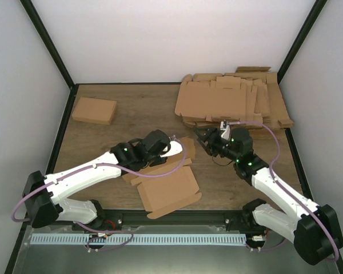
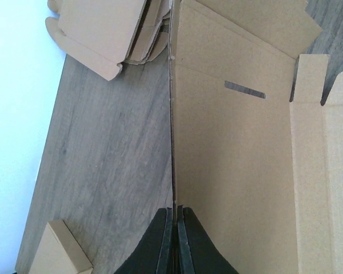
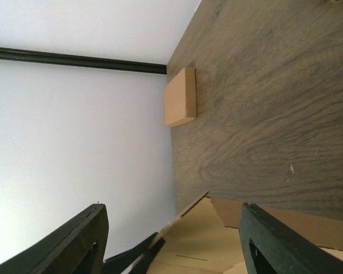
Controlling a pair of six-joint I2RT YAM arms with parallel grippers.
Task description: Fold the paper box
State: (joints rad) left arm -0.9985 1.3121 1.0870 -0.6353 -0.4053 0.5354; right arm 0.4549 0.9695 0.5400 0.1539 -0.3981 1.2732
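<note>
the paper box (image 1: 168,191), held up over the near middle of the table (image 1: 131,114), is pinched by a raised flap in the clenched left jaws, while the right jaws are held released near its far corner.

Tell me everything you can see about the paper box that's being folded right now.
The paper box is one plain brown, unprinted cardboard cut-out with flaps, tabs, creases and a narrow slot. It is held up above the wooden table near the front edge, between the arms. One panel is raised, pinched edge-on in the shut left gripper.
</note>
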